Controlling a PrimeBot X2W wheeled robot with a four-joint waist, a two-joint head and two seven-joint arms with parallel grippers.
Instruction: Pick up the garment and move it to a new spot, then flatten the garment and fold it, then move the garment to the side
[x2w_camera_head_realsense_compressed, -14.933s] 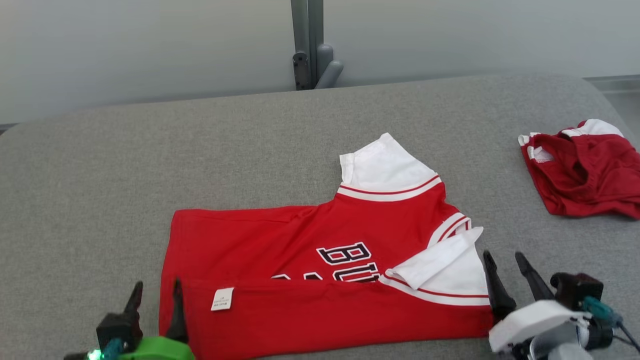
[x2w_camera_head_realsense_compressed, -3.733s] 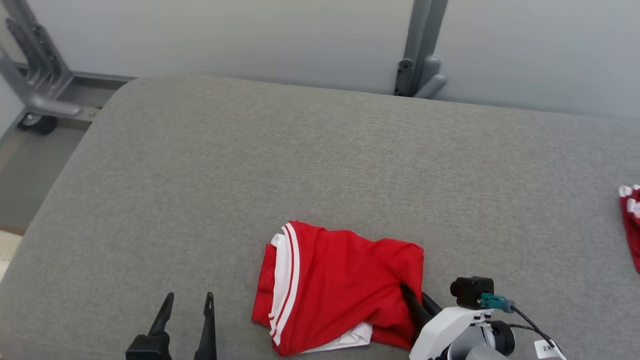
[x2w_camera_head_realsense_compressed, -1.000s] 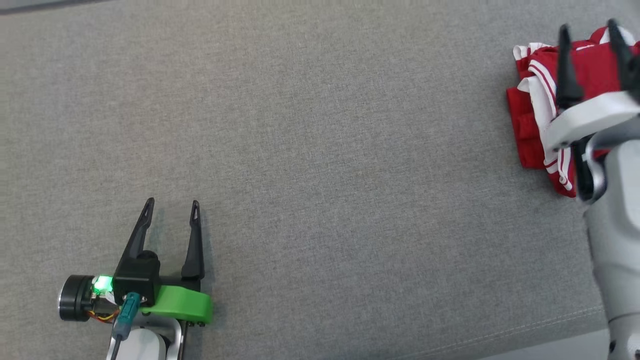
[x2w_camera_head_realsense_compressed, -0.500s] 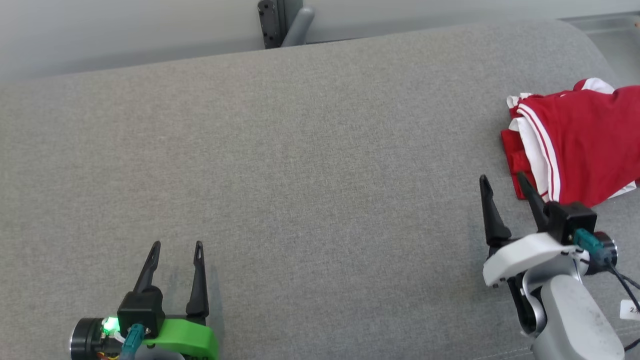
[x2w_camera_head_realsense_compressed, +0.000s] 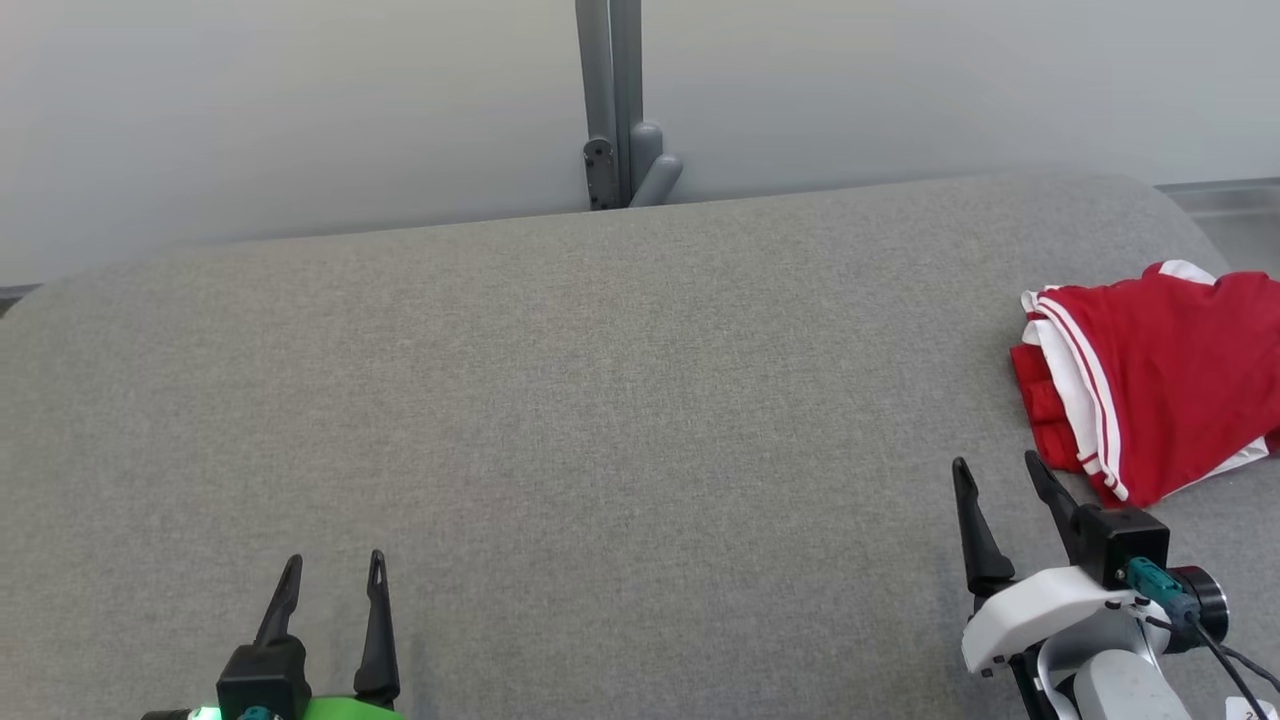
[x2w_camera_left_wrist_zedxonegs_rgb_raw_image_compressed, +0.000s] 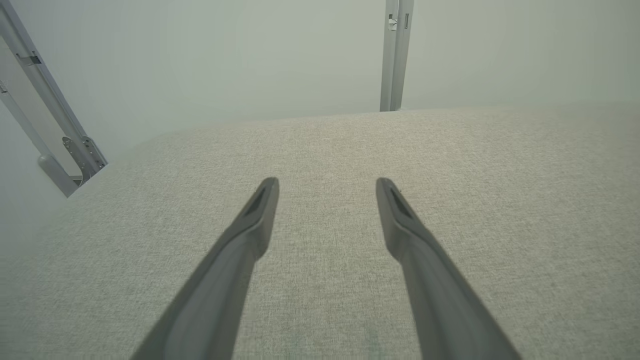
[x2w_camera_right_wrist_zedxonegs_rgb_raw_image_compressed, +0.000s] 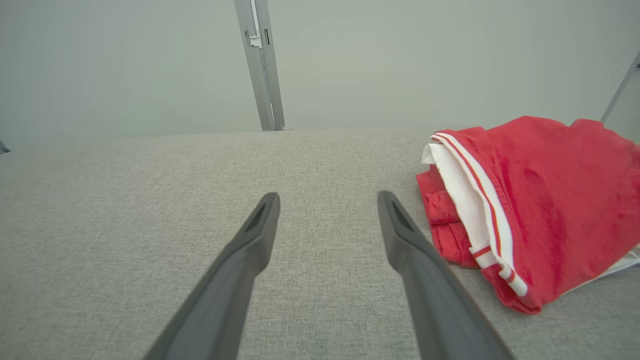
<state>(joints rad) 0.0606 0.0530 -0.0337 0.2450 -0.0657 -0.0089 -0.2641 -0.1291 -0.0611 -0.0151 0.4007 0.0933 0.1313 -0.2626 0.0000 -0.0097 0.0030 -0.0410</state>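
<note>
**Head view: folded garment at the right edge, both grippers apart and holding nothing**

The red garment lies folded in a bundle at the middle right of the frame, on the grey padded surface, and is partly cut off by the picture's right border. Its left side shows a white band with thin red stripes, with a further red layer tucked under it.

The right gripper sits at the lower right, its fingers spread and pointing up the frame. It is near the garment's lower left corner but not touching it. In the right wrist view the cloth lies just beside the right-hand finger, and bare grey fabric shows between the two fingers.

The left gripper is at the lower left, well apart from the garment, with its fingers also spread over bare surface.

A grey metal post rises at the upper middle of the frame, against a pale wall.
</note>
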